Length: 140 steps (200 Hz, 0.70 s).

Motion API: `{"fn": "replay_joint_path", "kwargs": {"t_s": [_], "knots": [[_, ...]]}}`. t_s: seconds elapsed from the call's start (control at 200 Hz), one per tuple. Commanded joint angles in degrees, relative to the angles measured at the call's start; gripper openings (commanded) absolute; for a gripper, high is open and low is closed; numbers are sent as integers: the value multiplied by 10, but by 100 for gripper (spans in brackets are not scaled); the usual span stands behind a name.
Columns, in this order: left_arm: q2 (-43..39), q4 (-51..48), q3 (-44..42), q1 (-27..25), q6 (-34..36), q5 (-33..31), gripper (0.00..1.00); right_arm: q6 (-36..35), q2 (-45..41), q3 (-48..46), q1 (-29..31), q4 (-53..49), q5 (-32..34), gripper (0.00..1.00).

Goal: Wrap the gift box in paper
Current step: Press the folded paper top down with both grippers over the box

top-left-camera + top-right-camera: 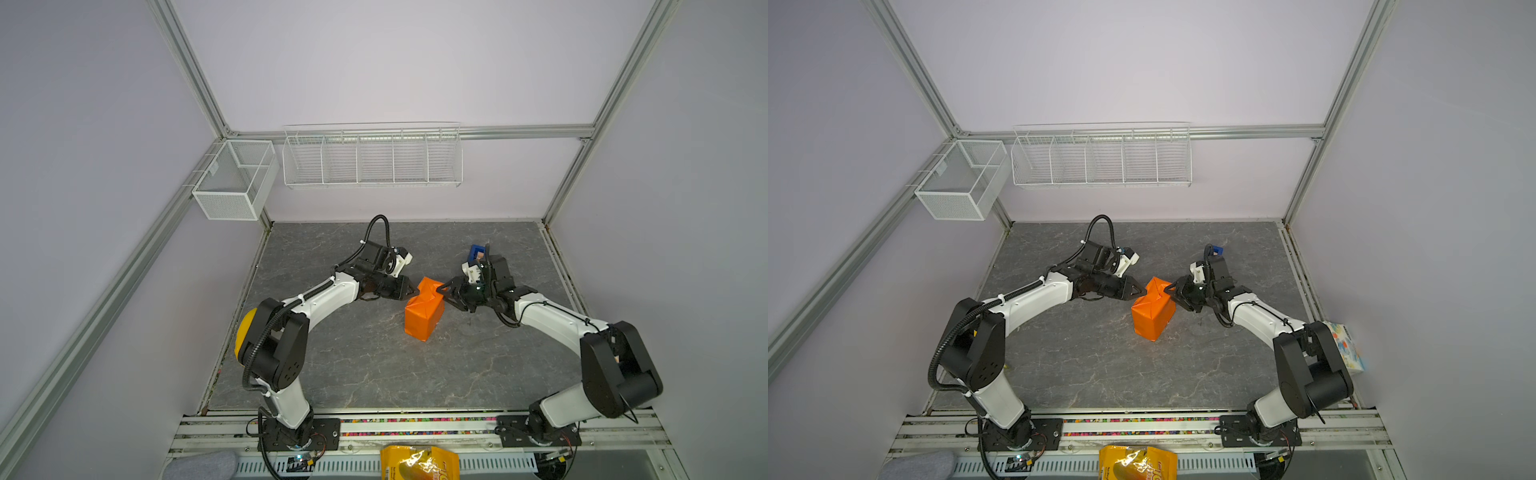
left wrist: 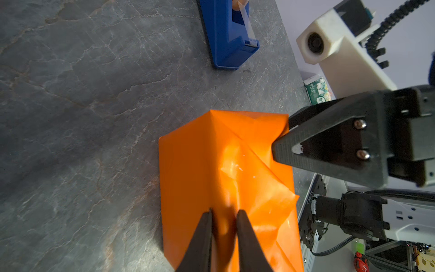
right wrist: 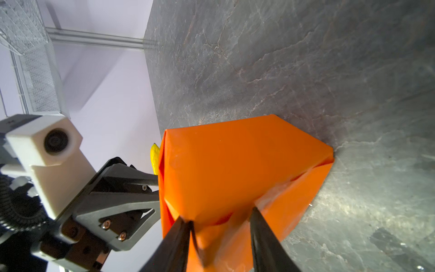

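Note:
The orange paper is folded around a block that stands upright mid-table; the gift box itself is hidden under it. At the package's upper left edge, my left gripper has its jaws nearly together with a fold of paper between them. My right gripper is at the upper right edge. Its jaws stand apart astride a creased corner of the paper, and both fingertips touch it. The top folds are loose and wrinkled.
A blue tape dispenser stands just behind the right wrist. White wire baskets hang on the back wall and a mesh bin on the left wall. A yellow snack bag lies below the front rail. A tissue pack sits at the right edge.

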Motion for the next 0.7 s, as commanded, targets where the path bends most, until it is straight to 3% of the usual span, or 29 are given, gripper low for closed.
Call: {"fn": "replay_joint_path", "kwargs": {"t_s": [0.0,0.105,0.23,0.32,0.565,0.695], "knots": [[16,-81,-27,-15,-15,-64,19,-15,19,-1,-1,-27,8,39],[17,-91,-26,-17,-22,-70,18,-31,-10,17,-1,-61,28,41],[19,-88,-30,-19,-27,-73,18,-22,-45,10,-1,-59,33,60],[20,-89,-30,-21,-29,-74,18,-8,-48,8,-1,-36,22,66],[25,-101,-25,-23,-28,-84,17,15,4,29,-1,12,-9,69],[25,-102,-26,-23,-29,-87,17,-4,15,26,-4,-23,16,62]]}}
